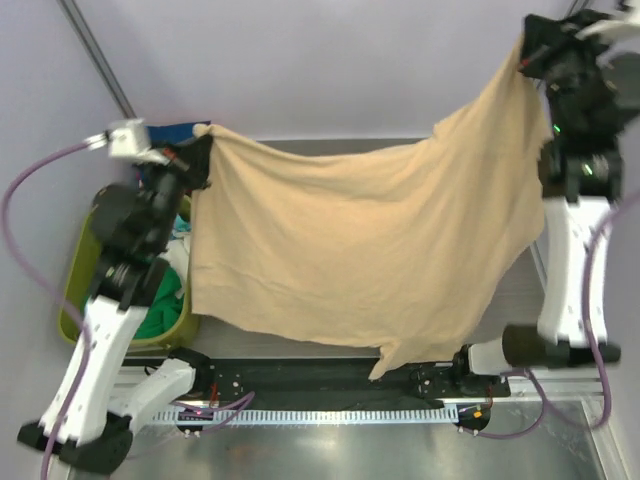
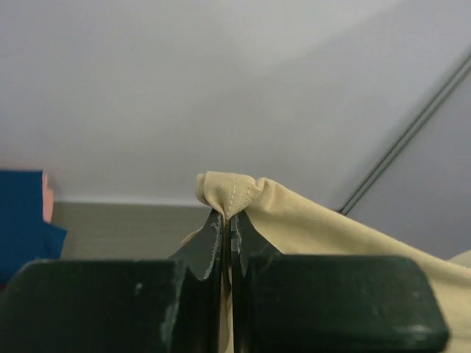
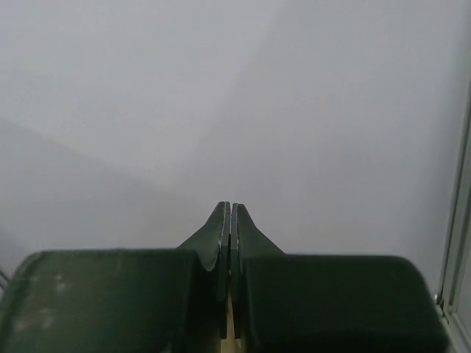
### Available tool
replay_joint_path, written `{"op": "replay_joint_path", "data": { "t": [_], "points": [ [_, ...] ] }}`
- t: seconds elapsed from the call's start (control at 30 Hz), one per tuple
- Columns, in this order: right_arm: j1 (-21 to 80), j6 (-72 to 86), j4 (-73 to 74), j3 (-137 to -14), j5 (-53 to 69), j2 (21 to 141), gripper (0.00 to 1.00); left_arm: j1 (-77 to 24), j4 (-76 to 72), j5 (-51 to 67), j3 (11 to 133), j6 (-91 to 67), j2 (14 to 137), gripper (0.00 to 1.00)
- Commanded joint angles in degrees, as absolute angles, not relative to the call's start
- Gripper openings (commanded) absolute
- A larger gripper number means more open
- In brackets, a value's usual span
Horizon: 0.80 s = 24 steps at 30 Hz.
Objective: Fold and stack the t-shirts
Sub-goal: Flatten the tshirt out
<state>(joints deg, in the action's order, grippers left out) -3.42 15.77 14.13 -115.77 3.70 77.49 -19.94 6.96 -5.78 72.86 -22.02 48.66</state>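
tan t-shirt (image 1: 360, 250) | hangs spread, right corner higher (left corner bunched) | green tee (image 1: 160, 322) crumpled beside it

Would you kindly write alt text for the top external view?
A large tan t-shirt hangs spread wide, the left pincer and right pincer each shut on an upper corner. An olive-green bin with green cloth inside stands at left.

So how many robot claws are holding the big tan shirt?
2. The left gripper pinches one edge of the tan t-shirt on the left; the right gripper holds another edge higher up on the right.
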Motion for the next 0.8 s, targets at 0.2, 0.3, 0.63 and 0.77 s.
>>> {"op": "replay_joint_path", "data": {
  "t": [0.2, 0.3, 0.63, 0.77],
  "points": [
    [-2.6, 14.6, 24.8, -131.6, 6.0, 121.5, 0.83, -9.1, 9.3, -2.4, 78.0, -31.5, 89.9, 0.61],
    [-2.3, 14.3, 24.4, -127.6, 2.7, 119.9, 0.96, -9.3, 10.0, -1.7, 77.1, -31.8, 91.9, 0.88],
    [-2.1, 20.7, 22.1, -93.5, -0.7, 95.3, 0.99, -12.3, 10.0, -6.5, 61.7, -33.4, 78.7, 0.91],
    [-0.9, 22.1, 24.3, -79.7, -0.7, 92.4, 0.99, -13.4, 9.0, -5.5, 56.7, -35.3, 78.8, 0.89]
  ]
}}
